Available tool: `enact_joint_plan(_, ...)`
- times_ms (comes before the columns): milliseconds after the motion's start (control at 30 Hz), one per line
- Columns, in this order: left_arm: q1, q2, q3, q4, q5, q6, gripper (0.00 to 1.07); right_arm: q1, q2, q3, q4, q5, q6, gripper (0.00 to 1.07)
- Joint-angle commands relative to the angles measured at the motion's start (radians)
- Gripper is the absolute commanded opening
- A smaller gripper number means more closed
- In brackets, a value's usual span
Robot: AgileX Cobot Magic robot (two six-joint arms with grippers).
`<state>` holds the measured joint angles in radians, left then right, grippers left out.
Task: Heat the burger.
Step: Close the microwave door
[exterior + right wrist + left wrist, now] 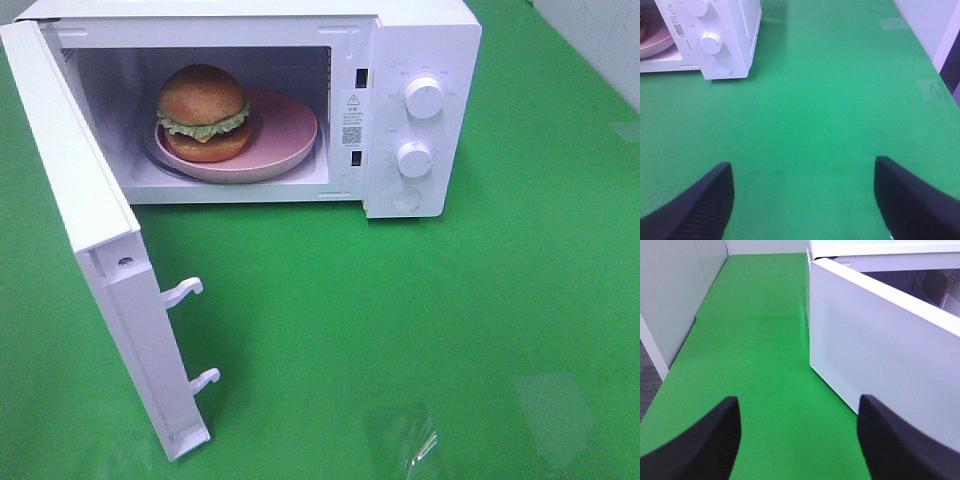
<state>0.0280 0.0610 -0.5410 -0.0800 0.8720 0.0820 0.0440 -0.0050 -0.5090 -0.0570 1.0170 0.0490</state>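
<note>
The burger (203, 110), a glossy brown bun with lettuce and patty, sits on a pink plate (285, 135) inside the white microwave (420, 40). The microwave door (90, 250) hangs wide open toward the front left. Neither gripper shows in the exterior high view. In the left wrist view my left gripper (799, 440) is open over the green table, with the outer face of the door (885, 350) just beyond one finger. My right gripper (802, 200) is open and empty over bare green cloth, well away from the microwave's control panel (715, 45). An edge of the plate (652, 42) shows there.
Two round knobs (424, 98) (414, 158) and a door button (406, 198) are on the microwave's right panel. Two latch hooks (185, 290) stick out of the door's edge. Patches of clear tape (400, 440) lie on the green cloth near the front.
</note>
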Motion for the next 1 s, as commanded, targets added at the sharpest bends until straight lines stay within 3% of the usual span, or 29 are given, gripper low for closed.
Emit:
enact_joint_plan(33, 0.004, 0.087, -0.002, -0.006, -0.111, -0.002, 0.35, -0.009, -0.024, 0.002, -0.004, -0.015, 0.006, 0.76)
enact_joint_plan(100, 0.004, 0.132, -0.002, -0.006, -0.147, -0.002, 0.3, -0.009, -0.024, 0.002, -0.004, -0.015, 0.006, 0.76)
enact_joint_plan(133, 0.004, 0.157, -0.002, -0.006, -0.169, -0.002, 0.15, -0.009, -0.024, 0.002, -0.004, -0.015, 0.006, 0.76)
enact_joint_plan(167, 0.004, 0.157, -0.002, -0.006, -0.169, -0.002, 0.15, -0.009, -0.024, 0.002, -0.004, -0.015, 0.006, 0.76)
enact_joint_plan(200, 0.004, 0.202, -0.002, -0.006, -0.201, -0.002, 0.01, -0.009, -0.024, 0.002, -0.004, -0.015, 0.006, 0.76)
enact_joint_plan(467, 0.004, 0.338, 0.026, -0.006, -0.424, -0.001, 0.0, -0.009, -0.024, 0.002, -0.004, -0.015, 0.006, 0.76)
enact_joint_plan(500, 0.004, 0.363, 0.062, -0.01, -0.544, -0.002, 0.0, -0.009, -0.024, 0.002, -0.004, -0.015, 0.006, 0.76)
enact_joint_plan(667, 0.004, 0.423, 0.147, -0.039, -0.753, -0.002, 0.0, -0.009, -0.024, 0.002, -0.004, -0.015, 0.006, 0.76)
enact_joint_plan(733, 0.004, 0.489, 0.224, -0.055, -0.921, -0.002, 0.0, -0.009, -0.024, 0.002, -0.004, -0.015, 0.006, 0.76)
enact_joint_plan(833, 0.004, 0.509, 0.242, -0.055, -0.962, -0.002, 0.0, -0.009, -0.024, 0.002, -0.004, -0.015, 0.006, 0.76)
enact_joint_plan(1000, 0.004, 0.649, 0.316, -0.053, -1.196, -0.004, 0.0, -0.009, -0.024, 0.002, -0.004, -0.015, 0.006, 0.76)
